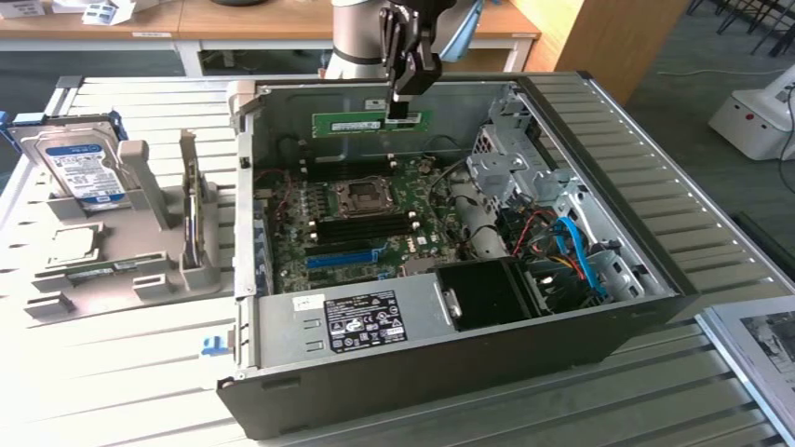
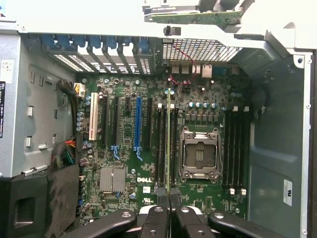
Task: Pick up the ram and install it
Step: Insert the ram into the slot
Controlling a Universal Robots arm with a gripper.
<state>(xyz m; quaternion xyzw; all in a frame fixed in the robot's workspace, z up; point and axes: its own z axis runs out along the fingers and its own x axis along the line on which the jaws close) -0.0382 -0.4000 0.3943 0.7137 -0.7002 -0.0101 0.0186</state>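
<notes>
Aloft, the ram (image 1: 354,123) on edge between the jaws, over the motherboard (image 1: 372,223).

The brand name "DELL" is printed in white on the green motherboard (image 2: 130,168), just beside a grey heatsink (image 2: 112,179). Small print is carried by the black label of the power supply (image 1: 360,317), the blue-white label of the hard drive (image 1: 77,168), the white label of the ram (image 1: 369,122) and a white sticker (image 2: 288,192) on the case wall (image 2: 272,163); none of it can be read.
</notes>
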